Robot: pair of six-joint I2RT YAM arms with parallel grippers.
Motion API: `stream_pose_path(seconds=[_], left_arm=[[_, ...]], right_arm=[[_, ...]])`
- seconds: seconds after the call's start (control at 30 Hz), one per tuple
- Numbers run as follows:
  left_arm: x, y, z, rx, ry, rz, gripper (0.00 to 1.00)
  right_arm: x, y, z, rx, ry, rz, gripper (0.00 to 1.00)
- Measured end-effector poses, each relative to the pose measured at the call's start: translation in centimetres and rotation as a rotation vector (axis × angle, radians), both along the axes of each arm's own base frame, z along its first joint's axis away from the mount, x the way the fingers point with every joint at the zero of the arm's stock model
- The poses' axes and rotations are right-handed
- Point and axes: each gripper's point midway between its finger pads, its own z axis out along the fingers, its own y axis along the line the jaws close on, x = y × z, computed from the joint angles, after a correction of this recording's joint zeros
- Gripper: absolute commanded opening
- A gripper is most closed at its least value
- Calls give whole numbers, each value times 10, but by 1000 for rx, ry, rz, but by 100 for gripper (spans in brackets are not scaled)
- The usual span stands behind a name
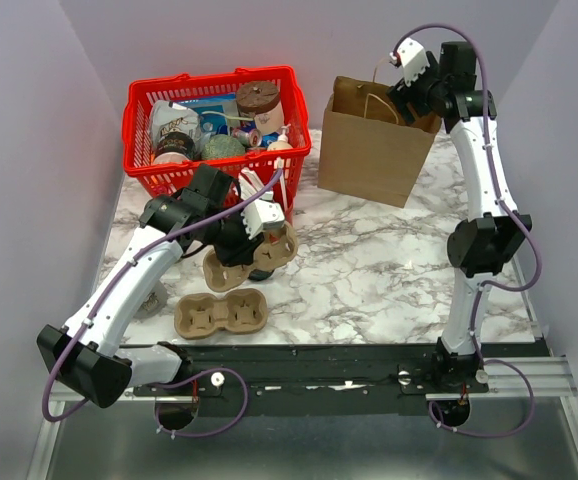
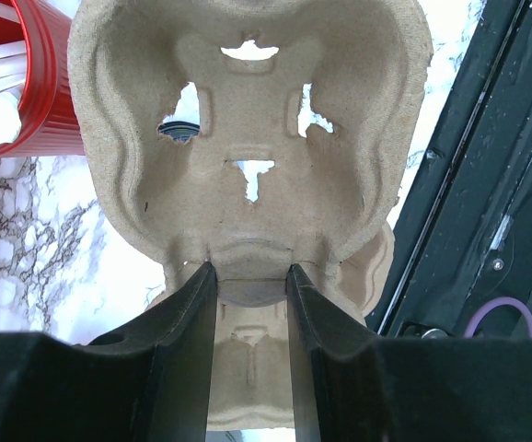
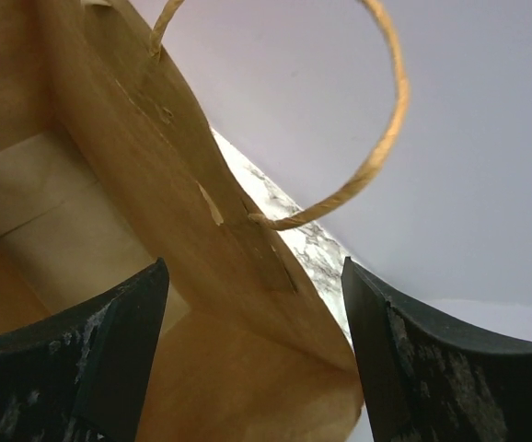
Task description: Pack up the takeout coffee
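- Right now the left jaws [image 2: 252, 276] stand narrow, clamped on the middle ridge of a tan moulded pulp cup carrier [image 2: 248, 138] with two wells.
- That carrier hangs tilted, clear of the white marbled bench [image 1: 369, 270], just in front of the red plastic basket [image 1: 214, 77].
- A second pulp carrier [image 1: 219, 313] of the same kind lies flat on the bench, further in front of the basket and near the held one.
- A brown paper bag [image 1: 369, 150] stands upright just to the right of the basket.
- The right jaws [image 3: 252, 276] are spread wide at the bag's top. One finger is over the inside and one outside, with the bag's wall between them, and a twine handle [image 3: 376, 138] loops above.
- The green paper takeout coffee cup with its black lid cannot be picked out. A dark patch [image 1: 262, 272] shows under the held carrier, in front of the basket, and I cannot tell whether it is that lid.
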Motion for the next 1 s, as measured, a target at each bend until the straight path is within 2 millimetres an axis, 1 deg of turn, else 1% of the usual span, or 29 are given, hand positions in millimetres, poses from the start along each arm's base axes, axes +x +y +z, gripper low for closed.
stream_pose_path(seconds=[0.17,0.4,0.5,0.67,0.77,0.83,0.93,1.0], left_arm=[[0,0,0,0,0,0,0],[1,2,0,9,-6,6,0],[2,3,-1,15,-9,9,0],[3,3,-1,20,-14,10,0],[4,4,-1,25,-20,12,0],[5,5,-1,29,-30,11,0],[4,7,-2,34,-41,9,0],[4,9,-4,39,-44,8,0]], right_arm=[[3,0,-9,-17,16,10,77],[2,4,-9,-38,9,53,71],[0,7,-11,-44,16,79,64],[-7,10,-20,-48,56,113,57],[-15,11,-27,-56,86,131,50],[-25,11,-33,-63,110,140,44],[-44,10,-37,-66,146,150,37],[-59,11,-34,-58,164,158,31]])
